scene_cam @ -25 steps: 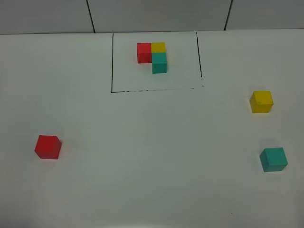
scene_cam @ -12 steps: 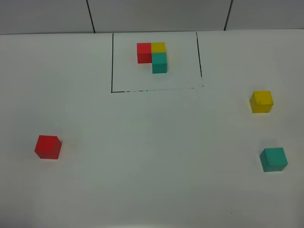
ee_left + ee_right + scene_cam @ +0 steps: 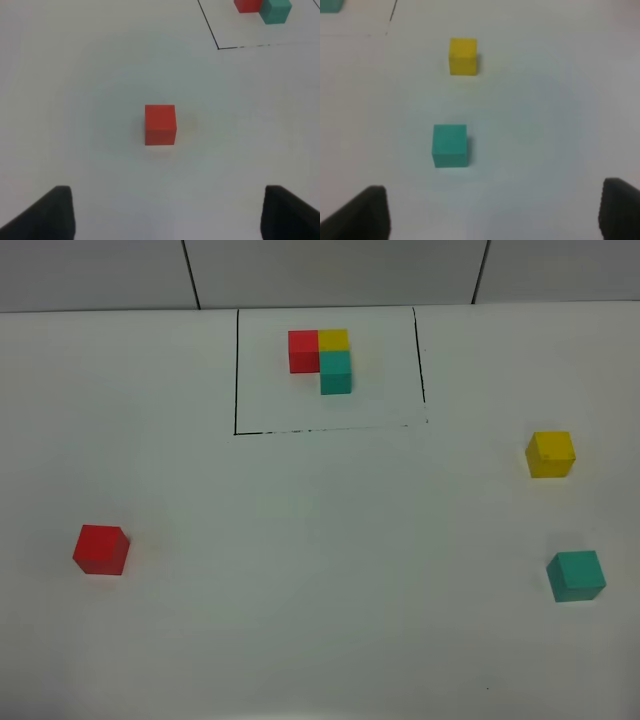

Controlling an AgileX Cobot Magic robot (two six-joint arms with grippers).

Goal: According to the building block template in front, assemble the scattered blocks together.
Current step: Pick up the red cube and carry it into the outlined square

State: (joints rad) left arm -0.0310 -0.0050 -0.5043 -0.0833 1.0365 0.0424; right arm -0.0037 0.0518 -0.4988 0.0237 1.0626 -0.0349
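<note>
The template [image 3: 322, 358], a red, yellow and teal L-shaped cluster, sits inside a black drawn rectangle at the back middle of the table. The loose red cube [image 3: 101, 549] lies at the left. The loose yellow cube [image 3: 550, 453] and teal cube [image 3: 576, 575] lie at the right. No arm shows in the high view. In the left wrist view my left gripper [image 3: 165, 215] is open and empty, with the red cube [image 3: 160, 124] ahead of it, apart. In the right wrist view my right gripper [image 3: 495, 215] is open and empty, with the teal cube [image 3: 450, 145] ahead and the yellow cube [image 3: 463, 56] beyond it.
The white table [image 3: 320, 570] runs back to a grey panelled wall [image 3: 330, 270]. A corner of the black frame and part of the template [image 3: 262, 7] show in the left wrist view.
</note>
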